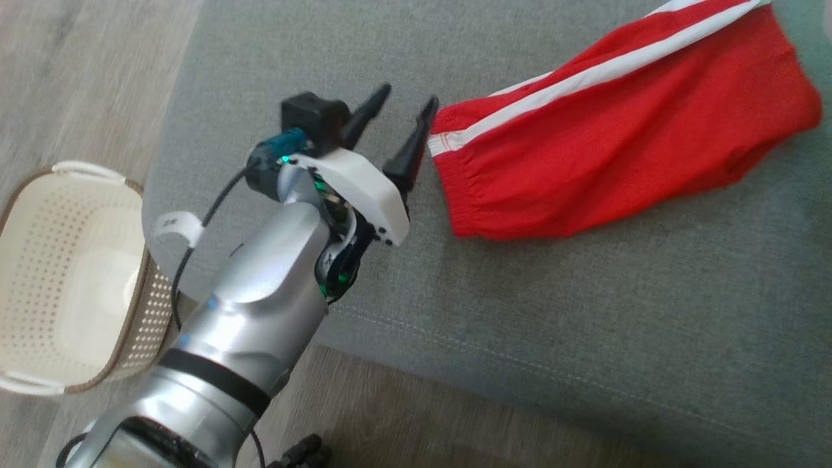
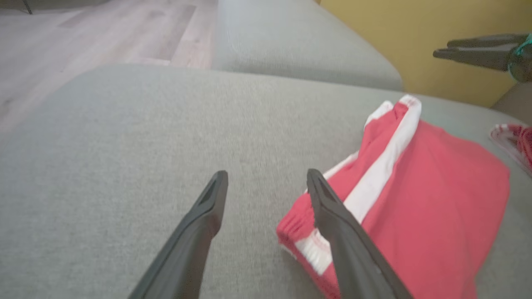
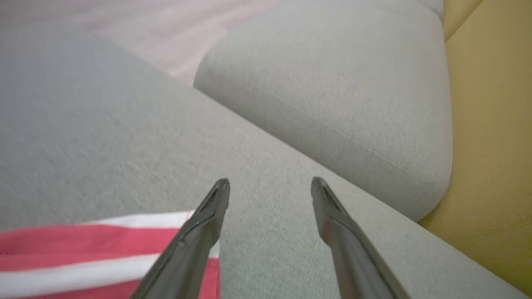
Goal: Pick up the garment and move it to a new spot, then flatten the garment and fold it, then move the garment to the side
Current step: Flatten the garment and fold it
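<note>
The garment (image 1: 624,143) is red with white side stripes and lies folded on the grey sofa seat (image 1: 520,292), waistband end toward my left gripper. My left gripper (image 1: 409,96) is open, with its right finger just beside the waistband corner and nothing between the fingers. In the left wrist view the garment (image 2: 436,199) lies to the right of the open left gripper (image 2: 268,173), partly behind the right finger. My right gripper (image 3: 271,182) is open above bare cushion, with the garment's striped edge (image 3: 83,249) at its lower left. It also hangs in the air as the right gripper (image 2: 441,47).
A cream perforated basket (image 1: 71,273) stands on the wooden floor (image 1: 78,78) left of the sofa. The seat's front edge (image 1: 403,351) runs close to my arm. A second grey cushion (image 3: 332,83) and a yellow surface (image 3: 490,124) lie beyond. Some red-and-white cloth (image 2: 515,143) shows at the edge.
</note>
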`<state>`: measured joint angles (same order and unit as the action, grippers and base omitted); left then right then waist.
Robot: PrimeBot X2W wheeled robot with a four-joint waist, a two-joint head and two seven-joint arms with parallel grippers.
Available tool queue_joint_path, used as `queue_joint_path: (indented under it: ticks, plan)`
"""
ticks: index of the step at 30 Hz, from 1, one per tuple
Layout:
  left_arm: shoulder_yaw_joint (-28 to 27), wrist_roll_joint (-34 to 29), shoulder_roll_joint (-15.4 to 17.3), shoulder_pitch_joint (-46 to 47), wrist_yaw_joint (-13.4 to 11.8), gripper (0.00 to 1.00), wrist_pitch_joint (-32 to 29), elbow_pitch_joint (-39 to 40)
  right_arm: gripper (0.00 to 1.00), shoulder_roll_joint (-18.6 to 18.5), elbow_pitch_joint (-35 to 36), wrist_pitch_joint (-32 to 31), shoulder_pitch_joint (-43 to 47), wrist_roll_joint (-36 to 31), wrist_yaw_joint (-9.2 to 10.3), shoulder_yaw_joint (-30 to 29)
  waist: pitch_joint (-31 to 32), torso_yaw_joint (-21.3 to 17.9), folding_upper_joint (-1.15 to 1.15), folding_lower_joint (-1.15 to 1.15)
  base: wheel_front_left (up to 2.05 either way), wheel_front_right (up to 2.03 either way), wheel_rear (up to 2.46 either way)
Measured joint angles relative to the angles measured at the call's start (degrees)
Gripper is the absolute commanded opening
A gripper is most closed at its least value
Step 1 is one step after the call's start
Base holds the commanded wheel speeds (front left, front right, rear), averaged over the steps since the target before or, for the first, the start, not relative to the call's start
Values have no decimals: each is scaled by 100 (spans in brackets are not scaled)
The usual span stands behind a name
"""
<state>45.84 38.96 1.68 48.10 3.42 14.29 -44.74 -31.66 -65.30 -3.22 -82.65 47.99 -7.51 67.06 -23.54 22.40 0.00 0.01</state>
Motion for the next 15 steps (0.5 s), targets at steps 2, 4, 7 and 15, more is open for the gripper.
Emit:
queue_joint_path:
  ticks: [2,4,7,15]
  plan:
    - [-270,-100,-3,-73,-115,100,1,220,100,44,-140,365,36,135,0,-218,81,-15,0,0,0,0,0]
    - [-549,-250,-5,-208,-224,100,1,452,100,119,-190,800,187,267,0,-386,205,-40,0,0,0,0,0]
    - [-1009,-530,19,-582,-393,100,1,868,100,316,-232,1348,531,441,0,-605,414,-113,0,0,0,0,0]
    - [-2226,-1218,53,-1708,-553,100,1,2084,100,521,293,1745,1333,363,0,-1196,975,-449,0,0,0,0,0]
